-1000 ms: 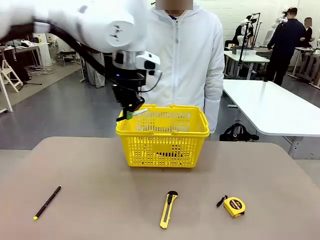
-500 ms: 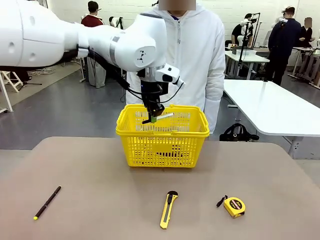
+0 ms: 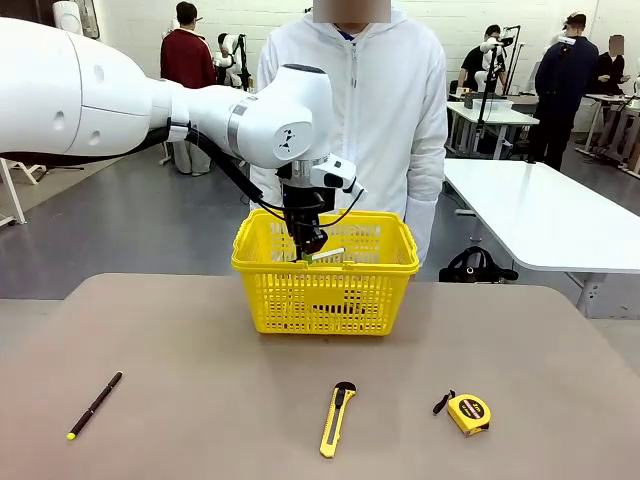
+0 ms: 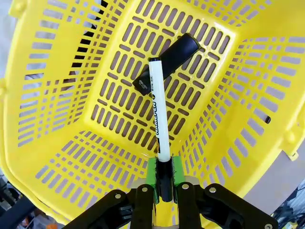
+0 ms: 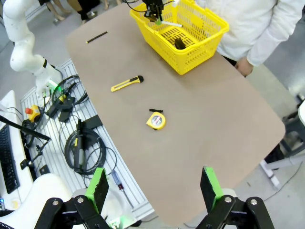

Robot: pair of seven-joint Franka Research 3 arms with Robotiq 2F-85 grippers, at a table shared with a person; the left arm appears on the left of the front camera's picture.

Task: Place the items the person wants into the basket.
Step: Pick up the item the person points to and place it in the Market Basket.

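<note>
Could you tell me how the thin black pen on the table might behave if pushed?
The black pen looks slim and round, so a sideways nudge would probably roll it. Lying flat on the table, it likely offers little to pinch. It looks straight, so probably stiff.

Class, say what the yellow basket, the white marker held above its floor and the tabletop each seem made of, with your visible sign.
Basket: moulded plastic, slightly glossy; one-piece slotted lattice. Marker: smooth plastic barrel, probably; printed lettering, even sheen. Tabletop: matte beige laminate, perhaps; uniform, no grain.
</note>
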